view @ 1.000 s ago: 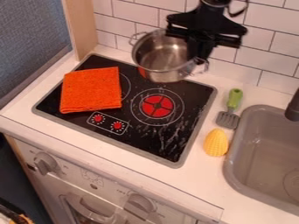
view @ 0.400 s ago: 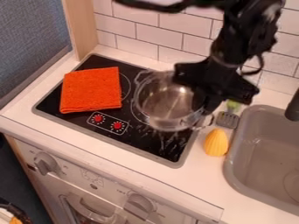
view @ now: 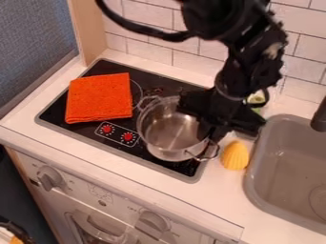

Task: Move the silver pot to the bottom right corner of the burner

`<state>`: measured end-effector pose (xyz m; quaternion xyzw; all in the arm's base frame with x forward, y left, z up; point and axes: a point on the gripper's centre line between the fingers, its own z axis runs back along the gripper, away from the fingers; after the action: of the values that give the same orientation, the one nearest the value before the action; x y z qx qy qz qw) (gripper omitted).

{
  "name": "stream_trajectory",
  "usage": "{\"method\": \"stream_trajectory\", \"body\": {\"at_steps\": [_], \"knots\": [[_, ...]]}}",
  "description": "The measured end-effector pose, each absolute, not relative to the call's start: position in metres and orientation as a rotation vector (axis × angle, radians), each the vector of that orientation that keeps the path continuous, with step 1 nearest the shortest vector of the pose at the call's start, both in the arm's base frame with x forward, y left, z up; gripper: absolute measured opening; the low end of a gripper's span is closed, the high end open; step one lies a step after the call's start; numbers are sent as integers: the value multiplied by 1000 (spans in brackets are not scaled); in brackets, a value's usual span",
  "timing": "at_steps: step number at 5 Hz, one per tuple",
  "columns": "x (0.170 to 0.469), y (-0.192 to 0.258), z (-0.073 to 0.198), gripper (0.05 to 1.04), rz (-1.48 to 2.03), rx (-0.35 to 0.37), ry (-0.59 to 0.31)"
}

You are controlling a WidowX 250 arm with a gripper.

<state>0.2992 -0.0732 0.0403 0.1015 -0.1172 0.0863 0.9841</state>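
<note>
The black gripper (view: 213,134) hangs over the right side of the silver pot, shut on the pot's right rim near its handle. The silver pot (view: 167,136) is upright over the lower right part of the black burner (view: 91,136), its right handle close to the burner's right edge. Whether the pot's base touches the burner cannot be told.
An orange folded cloth (view: 98,98) lies on the left of the burner. Just right of the burner is a yellow corn-like toy (view: 235,155), with the green spatula handle (view: 257,99) behind the arm. The grey sink (view: 286,176) is at the far right.
The gripper and pot have moved together from the back of the burner towards its front right, and now appear lower. The cloth and yellow toy have stayed in place.
</note>
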Motion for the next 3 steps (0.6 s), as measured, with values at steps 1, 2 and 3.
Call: {"method": "stream_trajectory", "body": {"at_steps": [1,2,3], "knots": [[301,-73,25,84,174,193,-222],[304,-73,16,129,169,197,-204],[307,-71,11,329,160,188,-178]]}}
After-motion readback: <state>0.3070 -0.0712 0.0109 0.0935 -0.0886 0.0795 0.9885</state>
